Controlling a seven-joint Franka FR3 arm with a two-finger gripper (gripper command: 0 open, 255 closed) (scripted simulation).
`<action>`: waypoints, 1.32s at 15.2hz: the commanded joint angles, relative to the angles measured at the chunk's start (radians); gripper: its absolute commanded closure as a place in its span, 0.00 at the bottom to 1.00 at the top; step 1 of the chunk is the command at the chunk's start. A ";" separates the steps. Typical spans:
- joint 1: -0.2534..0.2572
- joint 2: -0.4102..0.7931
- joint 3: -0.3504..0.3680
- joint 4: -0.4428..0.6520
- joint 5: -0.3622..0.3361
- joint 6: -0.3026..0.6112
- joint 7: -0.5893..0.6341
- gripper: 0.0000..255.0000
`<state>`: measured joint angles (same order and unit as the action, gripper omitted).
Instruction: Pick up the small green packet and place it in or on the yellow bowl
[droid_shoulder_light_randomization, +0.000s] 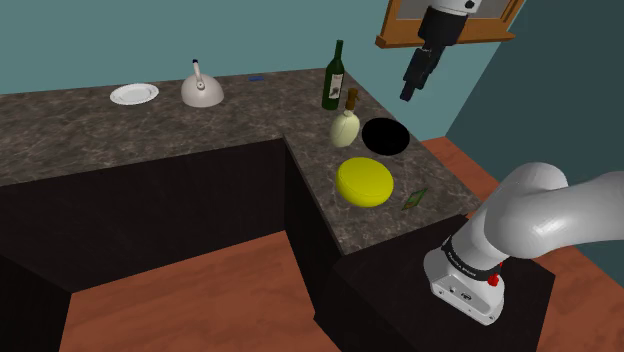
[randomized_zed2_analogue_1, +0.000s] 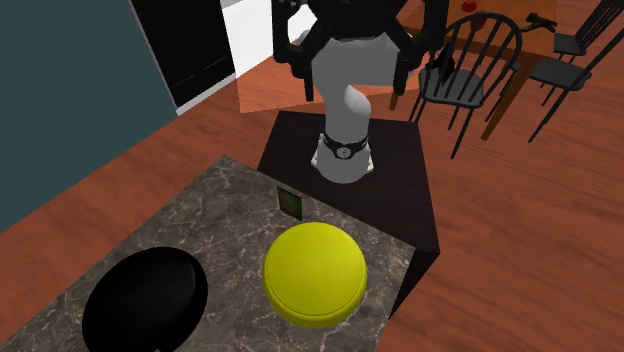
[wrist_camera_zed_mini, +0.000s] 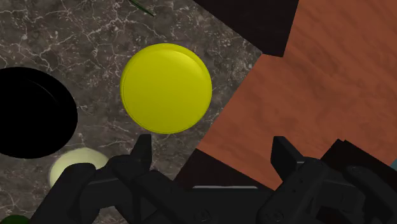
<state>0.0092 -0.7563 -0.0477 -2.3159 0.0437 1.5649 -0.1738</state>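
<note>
Hand (droid_shoulder_light_randomization: 408, 95): released, spread and empty, high above the counter (droid_shoulder_light_randomization: 150, 140).
Green packet (droid_shoulder_light_randomization: 415, 198): upright on the counter, well below the hand, beyond the yellow bowl (droid_shoulder_light_randomization: 364, 182).
Handling: probably light, thin, crinkly; pinch across its narrow width.

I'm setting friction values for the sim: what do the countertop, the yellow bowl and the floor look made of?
Countertop: dark grey stone with pale veins, like marble or granite, with a dull finish.
Yellow bowl: plain, smooth and evenly coloured with a soft sheen. It could be plastic or glazed ceramic; the look leaves it open.
Floor: reddish-brown wood, judging by the faint grain streaks.
</note>
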 joint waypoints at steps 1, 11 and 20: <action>0.000 0.000 0.000 0.000 0.000 0.000 0.000 0.00; -0.039 0.481 -0.121 0.114 0.003 -0.091 -0.067 0.00; -0.091 0.894 -0.190 0.197 0.008 -0.180 -0.131 0.00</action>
<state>-0.0757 0.0883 -0.2325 -2.1265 0.0502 1.3926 -0.2984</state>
